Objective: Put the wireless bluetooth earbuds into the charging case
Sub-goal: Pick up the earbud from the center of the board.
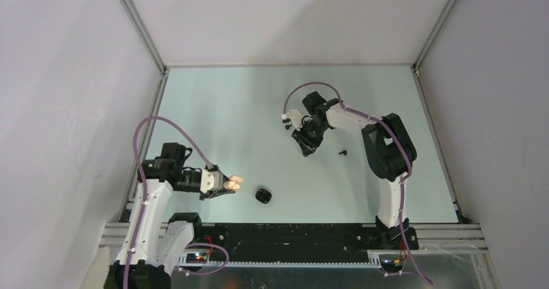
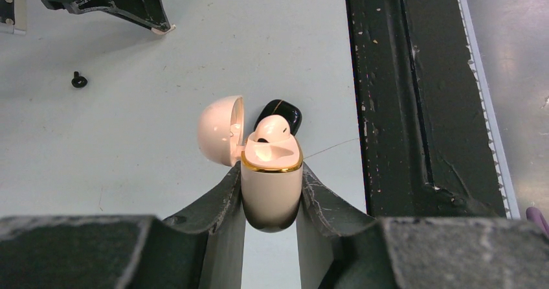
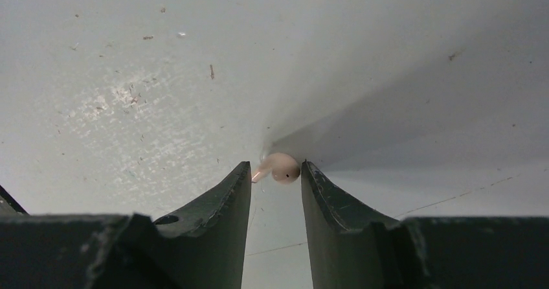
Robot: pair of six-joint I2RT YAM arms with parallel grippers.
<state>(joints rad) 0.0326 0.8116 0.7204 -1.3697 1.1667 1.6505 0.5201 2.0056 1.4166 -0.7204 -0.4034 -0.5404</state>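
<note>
right fingers point(image 3: 220, 205) narrowly apart, cream earbud point(image 3: 282, 168) between tips; left fingers point(image 2: 223, 201) tight on case point(image 2: 272, 192)

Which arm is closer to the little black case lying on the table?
Left. The left arm holds the open cream case just left of the black case; the right arm sits much farther back.

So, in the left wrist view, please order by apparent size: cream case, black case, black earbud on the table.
Largest: cream case, though it is nearest the camera.
Then: black case, partly hidden behind it.
Smallest: black earbud.
</note>
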